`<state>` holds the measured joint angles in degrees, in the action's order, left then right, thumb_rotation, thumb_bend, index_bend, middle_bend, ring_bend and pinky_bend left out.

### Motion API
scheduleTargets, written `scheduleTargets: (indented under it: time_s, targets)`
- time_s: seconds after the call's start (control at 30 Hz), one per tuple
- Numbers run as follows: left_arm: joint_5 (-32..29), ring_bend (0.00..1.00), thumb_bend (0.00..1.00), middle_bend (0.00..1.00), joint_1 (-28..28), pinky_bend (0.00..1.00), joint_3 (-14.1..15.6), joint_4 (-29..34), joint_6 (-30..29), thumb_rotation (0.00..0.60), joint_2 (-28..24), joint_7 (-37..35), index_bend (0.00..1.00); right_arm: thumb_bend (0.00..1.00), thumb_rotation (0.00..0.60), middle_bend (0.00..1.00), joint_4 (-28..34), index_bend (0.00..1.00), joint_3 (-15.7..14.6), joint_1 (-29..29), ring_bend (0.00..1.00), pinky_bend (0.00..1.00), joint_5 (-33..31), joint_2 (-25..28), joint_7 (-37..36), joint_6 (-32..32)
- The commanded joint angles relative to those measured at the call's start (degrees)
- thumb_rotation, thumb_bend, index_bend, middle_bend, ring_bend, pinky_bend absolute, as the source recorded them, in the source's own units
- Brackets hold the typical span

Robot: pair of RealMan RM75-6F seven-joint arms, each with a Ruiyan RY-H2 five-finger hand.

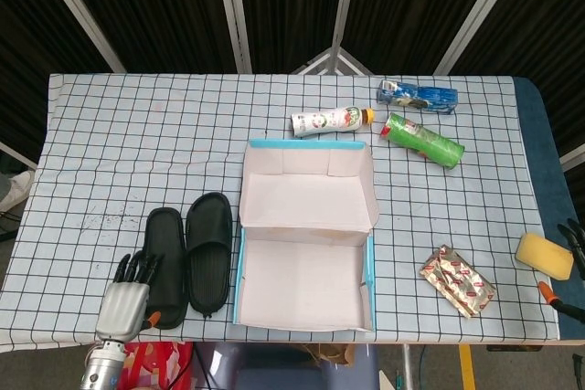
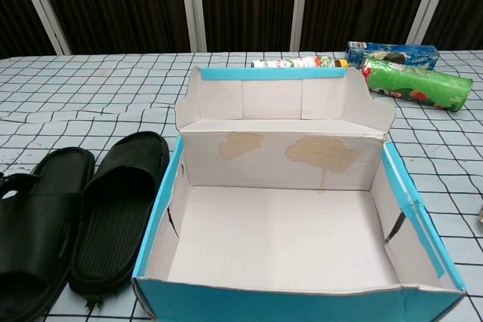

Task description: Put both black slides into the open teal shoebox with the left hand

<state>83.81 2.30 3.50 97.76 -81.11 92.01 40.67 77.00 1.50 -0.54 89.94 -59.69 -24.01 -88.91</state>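
Observation:
Two black slides lie side by side left of the box, the outer slide (image 1: 168,242) (image 2: 38,220) and the inner slide (image 1: 209,248) (image 2: 121,209). The open teal shoebox (image 1: 240,271) (image 2: 302,303) stands empty, its lid folded back. My left hand (image 1: 128,297) hovers at the table's front edge with its fingers spread, holding nothing. Its fingertips (image 1: 139,267) reach over the left side of the outer slide and show at the left edge of the chest view (image 2: 15,180). Only a sliver of my right hand (image 1: 576,237) shows at the far right edge.
At the back lie a white tube bottle (image 1: 329,120), a blue packet (image 1: 419,94) and a green canister (image 1: 423,137). A foil packet (image 1: 457,280) and a yellow sponge (image 1: 544,255) lie front right. A red bag (image 1: 137,358) sits below the front edge.

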Motion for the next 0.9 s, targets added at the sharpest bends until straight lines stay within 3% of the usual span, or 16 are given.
scheduleTargets:
  time_s: [0.03, 0.47, 0.57, 0.73, 0.9]
  targets:
    - [0.56, 0.00, 0.16, 0.14, 0.26, 0.00, -1.42, -2.06, -1.23, 0.600, 2.10, -0.67, 0.00, 0.31, 0.600, 0.02, 0.00, 0.07, 0.03, 0.02, 0.00, 0.00, 0.08, 0.02, -0.07, -0.17]
    - [-0.09, 0.00, 0.17, 0.29, 0.64, 0.00, -2.90, -6.68, -2.32, 0.600, 4.42, -1.22, 0.07, 0.31, 0.600, 0.02, 0.14, 0.07, -0.11, -0.25, 0.00, 0.00, -0.02, -0.07, 0.69, 0.52]
    - [-0.13, 0.00, 0.20, 0.33, 0.70, 0.00, -3.11, -6.67, -2.57, 0.600, 4.29, -1.65, 0.15, 0.31, 0.600, 0.02, 0.26, 0.07, -0.15, -0.27, 0.00, 0.00, -0.07, -0.04, 0.84, 0.66]
    - [0.25, 0.00, 0.26, 0.41, 0.99, 0.00, -4.78, -6.10, -4.17, 0.600, 3.67, -3.19, 0.40, 0.31, 0.600, 0.02, 0.43, 0.07, -0.19, -0.24, 0.00, 0.00, 0.05, 0.06, 0.87, 0.51]
    - [-0.58, 0.00, 0.27, 0.42, 1.30, 0.00, -6.49, -5.01, -4.96, 0.600, 2.23, -3.58, 0.46, 0.31, 0.600, 0.02, 0.55, 0.07, -0.34, -0.30, 0.00, 0.00, 0.20, 0.14, 0.92, 0.66]
